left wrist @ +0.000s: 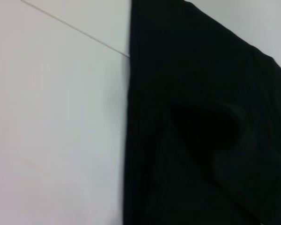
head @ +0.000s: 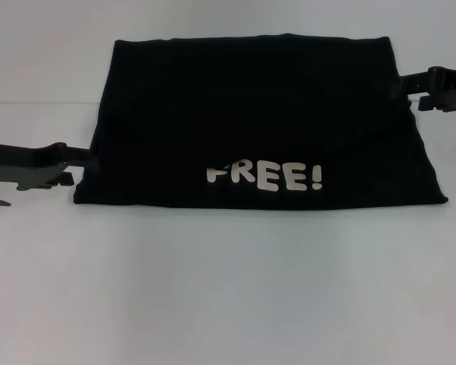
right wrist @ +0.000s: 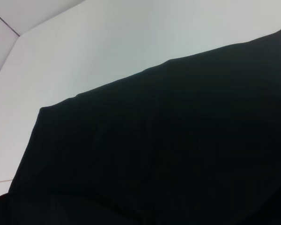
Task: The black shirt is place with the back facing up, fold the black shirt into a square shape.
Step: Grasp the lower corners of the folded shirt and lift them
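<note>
The black shirt (head: 251,114) lies on the white table (head: 228,289) as a wide folded rectangle. Its pale "FREE!" lettering (head: 264,177) faces up near the front edge. My left gripper (head: 82,161) is a little above the table near the shirt's left front corner. My right gripper (head: 401,85) is at the shirt's right edge near the far corner. The shirt fills much of the left wrist view (left wrist: 201,117), where a soft dent shows in the cloth. It also fills the right wrist view (right wrist: 178,154). The right wrist view shows dark parts of its own gripper along the bottom edge.
A thin seam line (head: 38,103) crosses the table behind the left arm and also shows in the left wrist view (left wrist: 75,28). White table surface lies in front of the shirt and on both sides of it.
</note>
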`<state>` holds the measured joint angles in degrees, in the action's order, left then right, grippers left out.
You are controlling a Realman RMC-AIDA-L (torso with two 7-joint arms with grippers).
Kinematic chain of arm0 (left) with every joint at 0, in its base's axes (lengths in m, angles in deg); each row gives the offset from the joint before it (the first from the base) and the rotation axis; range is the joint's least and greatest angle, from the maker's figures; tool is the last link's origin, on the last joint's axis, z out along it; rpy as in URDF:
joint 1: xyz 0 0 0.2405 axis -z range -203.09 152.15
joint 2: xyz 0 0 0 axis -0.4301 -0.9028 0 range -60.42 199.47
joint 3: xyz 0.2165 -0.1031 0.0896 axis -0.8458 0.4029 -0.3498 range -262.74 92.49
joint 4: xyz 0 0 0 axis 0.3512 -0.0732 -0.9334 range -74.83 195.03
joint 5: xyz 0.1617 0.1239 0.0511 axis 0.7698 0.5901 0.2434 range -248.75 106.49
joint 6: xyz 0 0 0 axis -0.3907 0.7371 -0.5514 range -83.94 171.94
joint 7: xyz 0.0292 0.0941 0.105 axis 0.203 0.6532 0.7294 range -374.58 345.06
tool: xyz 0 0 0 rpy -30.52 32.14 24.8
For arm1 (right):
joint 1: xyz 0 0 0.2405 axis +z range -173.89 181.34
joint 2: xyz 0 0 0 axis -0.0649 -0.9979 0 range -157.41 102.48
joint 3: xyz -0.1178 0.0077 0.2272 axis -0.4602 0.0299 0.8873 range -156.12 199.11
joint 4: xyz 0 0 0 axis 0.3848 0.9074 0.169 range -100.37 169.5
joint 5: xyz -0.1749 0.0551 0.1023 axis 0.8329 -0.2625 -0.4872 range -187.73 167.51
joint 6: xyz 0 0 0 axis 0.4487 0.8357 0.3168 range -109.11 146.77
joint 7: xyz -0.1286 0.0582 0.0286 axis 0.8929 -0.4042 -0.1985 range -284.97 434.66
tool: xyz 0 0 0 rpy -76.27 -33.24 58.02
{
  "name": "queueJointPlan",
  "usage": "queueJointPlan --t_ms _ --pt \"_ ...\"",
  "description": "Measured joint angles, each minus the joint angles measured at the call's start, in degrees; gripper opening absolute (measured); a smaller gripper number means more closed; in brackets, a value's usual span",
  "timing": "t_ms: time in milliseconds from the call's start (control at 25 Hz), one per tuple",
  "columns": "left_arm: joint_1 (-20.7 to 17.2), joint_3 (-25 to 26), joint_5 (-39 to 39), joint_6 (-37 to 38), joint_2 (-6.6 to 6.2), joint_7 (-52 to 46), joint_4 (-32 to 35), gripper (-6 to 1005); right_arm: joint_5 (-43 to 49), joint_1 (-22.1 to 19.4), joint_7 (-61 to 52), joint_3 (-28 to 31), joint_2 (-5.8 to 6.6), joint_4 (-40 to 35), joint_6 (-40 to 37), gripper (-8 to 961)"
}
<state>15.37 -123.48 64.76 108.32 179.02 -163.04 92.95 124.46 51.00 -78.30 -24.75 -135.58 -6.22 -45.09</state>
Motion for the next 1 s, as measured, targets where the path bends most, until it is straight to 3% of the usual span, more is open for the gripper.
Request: queueJointPlan --t_ms 480,1000 --pt "0.7 -2.8 0.8 -7.2 0.13 0.1 -3.5 477 0.0 -0.5 0.4 0.1 0.01 0.0 0.2 716" --pt "1.3 -5.1 0.8 -12.0 0.81 0.5 -5.8 474 0.0 -0.6 0.4 0.2 0.01 0.1 0.4 715"
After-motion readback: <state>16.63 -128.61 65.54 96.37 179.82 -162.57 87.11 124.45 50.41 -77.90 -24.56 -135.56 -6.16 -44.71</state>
